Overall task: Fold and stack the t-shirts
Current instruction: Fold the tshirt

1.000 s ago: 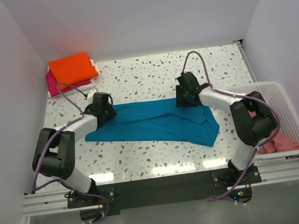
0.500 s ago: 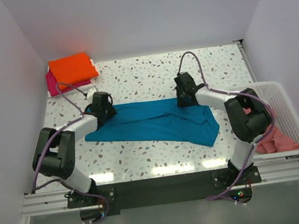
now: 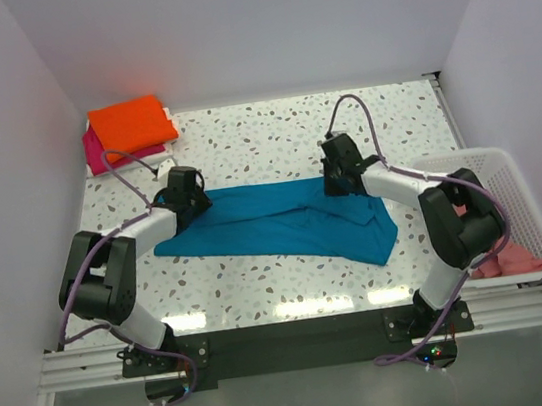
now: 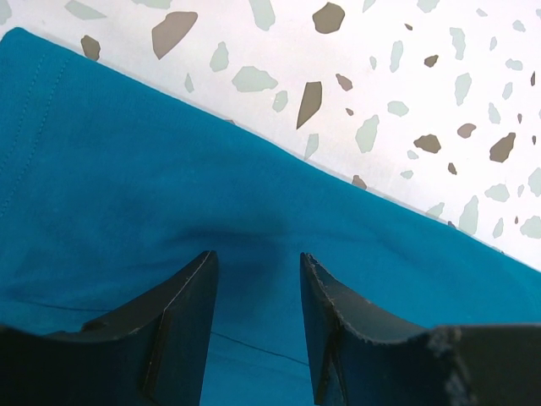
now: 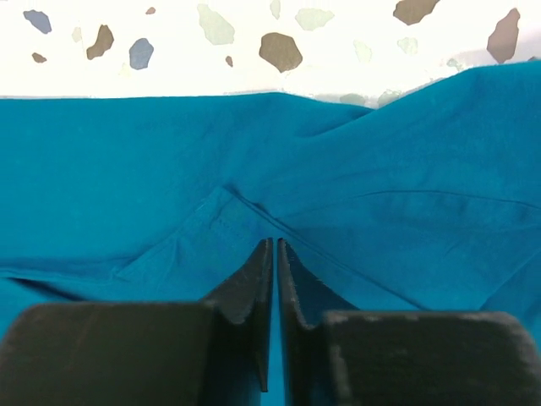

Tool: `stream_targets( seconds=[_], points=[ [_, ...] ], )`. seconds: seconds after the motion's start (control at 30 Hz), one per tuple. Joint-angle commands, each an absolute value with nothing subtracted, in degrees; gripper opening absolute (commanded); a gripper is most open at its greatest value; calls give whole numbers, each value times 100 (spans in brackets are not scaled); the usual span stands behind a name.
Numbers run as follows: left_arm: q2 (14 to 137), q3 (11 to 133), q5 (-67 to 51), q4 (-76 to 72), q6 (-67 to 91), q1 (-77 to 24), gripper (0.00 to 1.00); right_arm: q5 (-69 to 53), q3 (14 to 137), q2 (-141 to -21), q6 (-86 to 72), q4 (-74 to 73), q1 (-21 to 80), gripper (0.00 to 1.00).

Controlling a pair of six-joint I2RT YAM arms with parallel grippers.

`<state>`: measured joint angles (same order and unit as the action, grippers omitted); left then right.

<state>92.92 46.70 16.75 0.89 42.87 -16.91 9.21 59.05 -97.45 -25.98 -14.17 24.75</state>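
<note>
The teal t-shirt (image 3: 274,225) lies spread in a long crumpled band across the middle of the table. My left gripper (image 3: 192,196) is at its far left edge, open, with its fingers (image 4: 256,258) down on the cloth (image 4: 169,186) on either side of a small dip. My right gripper (image 3: 339,181) is at the shirt's far right edge, and its fingers (image 5: 275,243) are shut on nothing, just over the teal cloth (image 5: 127,169). A folded orange shirt (image 3: 130,122) lies on a magenta shirt (image 3: 96,155) at the back left. A salmon shirt (image 3: 509,258) lies in the basket.
The white mesh basket (image 3: 521,188) stands at the right edge of the table, beside the right arm. White walls close the table in on the left, back and right. The speckled tabletop (image 3: 273,142) shows behind the teal shirt.
The right arm's elbow swung in and back out while its gripper stayed at the shirt's far edge. The left arm and the shirt have not visibly moved.
</note>
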Motion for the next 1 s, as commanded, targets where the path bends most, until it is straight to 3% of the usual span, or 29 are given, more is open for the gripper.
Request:
stream_targets(
  seconds=[0.0, 0.07, 0.4, 0.87, 0.97],
  points=[
    [9360, 4649, 1793, -202, 4315, -1705, 48, 905, 5941, -9545, -2602, -1169, 2514, 12],
    [9378, 4649, 1784, -211, 4315, -1705, 48, 853, 6116, -9702, -2549, -1186, 2514, 22],
    [9483, 4737, 1740, -185, 4271, -1696, 48, 844, 6890, -10362, -2399, -1371, 2593, 36],
    [9633, 4790, 1670, -193, 4228, -1687, 48, 1274, 7190, -10872, -2408, -1714, 2839, 36],
    [9659, 4834, 1644, -185, 4236, -1679, 48, 1318, 7154, -10863, -2452, -1740, 2874, 29]
  ],
)
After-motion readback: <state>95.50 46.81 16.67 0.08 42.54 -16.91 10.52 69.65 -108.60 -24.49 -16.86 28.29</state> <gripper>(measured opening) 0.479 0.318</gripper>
